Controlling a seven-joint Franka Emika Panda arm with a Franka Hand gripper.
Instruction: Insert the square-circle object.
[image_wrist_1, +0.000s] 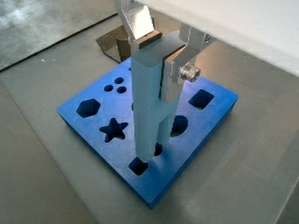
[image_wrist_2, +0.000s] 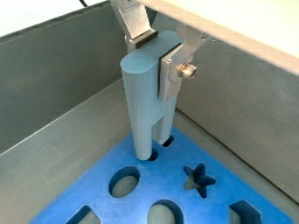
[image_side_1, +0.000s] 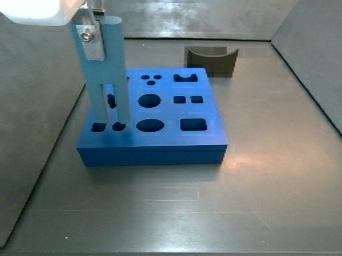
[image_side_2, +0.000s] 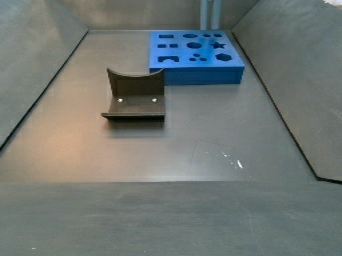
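The square-circle object (image_wrist_1: 149, 105), a tall light-blue bar, is held upright with its two prongs above the holes at one corner of the dark blue board (image_wrist_1: 170, 175). It also shows in a wrist view (image_wrist_2: 146, 105) and a side view (image_side_1: 107, 65); only a sliver of it (image_side_2: 207, 12) shows at the far end. My gripper (image_wrist_1: 163, 48) is shut on the bar's top end, one finger (image_wrist_1: 184, 68) flat against its side and the other behind it.
The olive-brown block with a curved notch (image_side_1: 210, 58) lies on the grey floor behind the board; it is seen nearer in a side view (image_side_2: 134, 97). The board (image_side_1: 147, 152) has several other shaped holes. Grey walls (image_wrist_2: 47, 96) enclose the floor.
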